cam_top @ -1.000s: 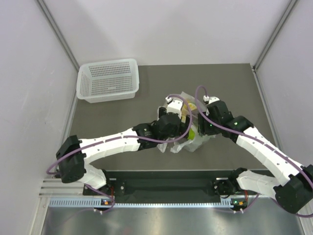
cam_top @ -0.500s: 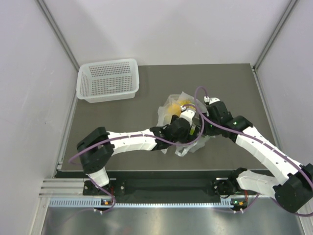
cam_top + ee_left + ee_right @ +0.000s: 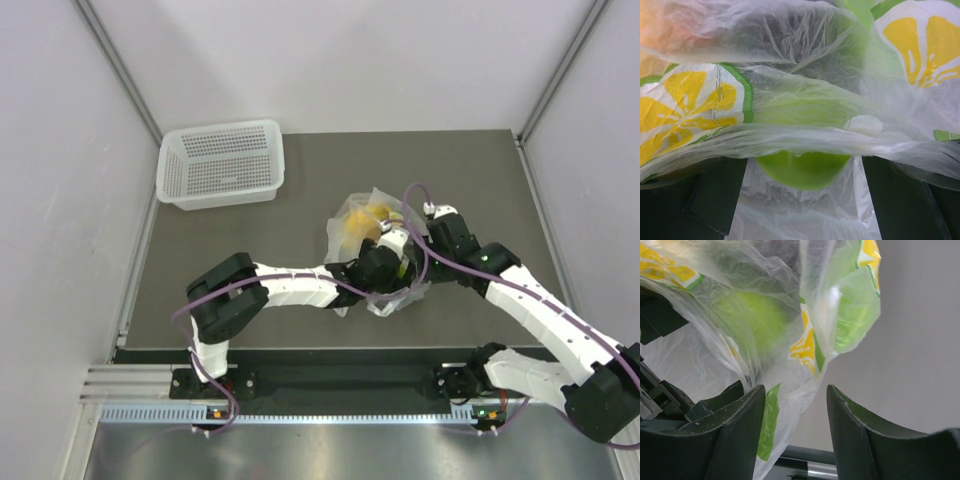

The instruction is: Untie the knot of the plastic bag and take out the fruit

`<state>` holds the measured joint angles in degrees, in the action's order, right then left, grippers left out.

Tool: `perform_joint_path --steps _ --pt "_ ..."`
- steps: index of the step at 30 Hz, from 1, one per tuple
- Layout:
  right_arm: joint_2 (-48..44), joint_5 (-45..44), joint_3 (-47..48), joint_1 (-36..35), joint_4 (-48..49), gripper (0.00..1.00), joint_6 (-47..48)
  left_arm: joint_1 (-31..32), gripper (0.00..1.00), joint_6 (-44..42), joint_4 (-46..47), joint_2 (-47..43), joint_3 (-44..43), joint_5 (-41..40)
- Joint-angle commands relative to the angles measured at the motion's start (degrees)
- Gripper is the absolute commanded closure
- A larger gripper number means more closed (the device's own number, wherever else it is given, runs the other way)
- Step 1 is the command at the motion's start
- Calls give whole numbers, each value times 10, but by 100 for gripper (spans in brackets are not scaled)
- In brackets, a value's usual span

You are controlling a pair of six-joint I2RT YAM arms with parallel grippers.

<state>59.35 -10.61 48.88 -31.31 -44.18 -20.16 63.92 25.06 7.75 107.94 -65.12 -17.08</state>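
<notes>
The plastic bag (image 3: 372, 232) lies crumpled mid-table, clear film with yellow and green prints. Yellow-orange fruit (image 3: 361, 214) shows through its far end. My left gripper (image 3: 388, 262) is pushed into the bag's near part. In the left wrist view the left gripper (image 3: 801, 167) is open, its fingers wide on either side of the green apple (image 3: 802, 170) without touching it, with film (image 3: 790, 135) draped over. My right gripper (image 3: 418, 258) is at the bag's right side. In the right wrist view it (image 3: 795, 395) is open, and a film flap (image 3: 805, 365) hangs by its left finger. The knot is hidden.
A white perforated basket (image 3: 222, 163) stands at the table's far left. The left arm (image 3: 290, 285) stretches low across the near part of the table. Grey walls close in the left, right and back.
My left arm has swung its elbow rightward and pushed its gripper further right into the bag. The bag's far end is uncovered, showing the yellow-orange fruit. My right gripper has barely moved.
</notes>
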Motion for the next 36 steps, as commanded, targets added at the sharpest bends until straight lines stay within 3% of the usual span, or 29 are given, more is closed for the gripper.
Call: perform_joint_path --steps 1,5,6,9,10,12,13,14,22,28,31,34,36 --pt "-11 22 -4 -2 10 47 -3 0 1 -13 54 26 -38 -13" --pt "-15 24 -4 -1 14 47 -3 0 17 -27 55 44 -43 -3" --pt "-15 24 -5 -1 15 47 -2 0 32 -30 55 43 -41 -1" --pt "-20 25 -3 1 16 47 -2 -1 51 -33 54 33 -33 7" --pt "-20 26 -4 0 16 48 -2 -1 64 -33 55 29 -26 10" --pt "-22 28 -4 3 19 48 -3 0 76 -35 51 8 -19 19" --pt "-22 28 -5 2 20 48 -4 0 92 -36 45 -2 -16 23" --pt "-22 28 -5 2 21 49 -3 1 98 -35 35 -23 -14 27" --pt "-9 31 -5 3 47 55 -3 12 100 -4 -149 -205 10 61" --pt "1 35 -4 5 78 66 -8 12 100 14 -271 -304 20 58" --pt "6 45 -2 5 85 71 -7 12 100 29 -295 -351 36 -18" --pt "4 56 -5 6 92 73 -6 4 100 35 -293 -409 56 -173" --pt "0 60 -10 5 96 73 -3 -39 100 15 -272 -431 52 -210"
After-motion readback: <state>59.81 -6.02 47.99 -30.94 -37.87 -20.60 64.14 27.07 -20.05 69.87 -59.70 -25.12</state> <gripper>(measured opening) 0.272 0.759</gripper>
